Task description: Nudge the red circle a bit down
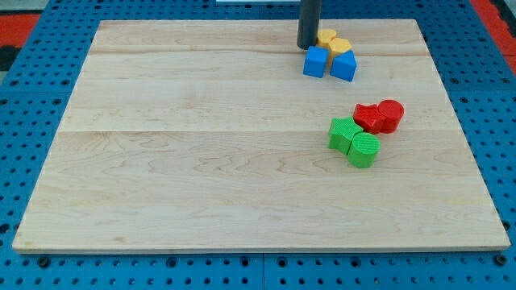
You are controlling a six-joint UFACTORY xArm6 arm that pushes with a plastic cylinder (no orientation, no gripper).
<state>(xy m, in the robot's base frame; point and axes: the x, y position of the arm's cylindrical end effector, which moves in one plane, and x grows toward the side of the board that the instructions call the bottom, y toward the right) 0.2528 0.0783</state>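
Note:
The red circle [391, 113] lies at the view's right on the wooden board [201, 145], touching a red star-shaped block [370, 118] on its left. My tip [307, 45] stands near the view's top, just left of two yellow blocks [333, 42], far above and left of the red circle. A blue cube [316, 61] and a second blue block [343, 65] lie just below the tip and the yellow blocks.
A green block [345, 133] and a green circle [364, 150] lie together just below the red blocks. The board rests on a blue perforated table [24, 48].

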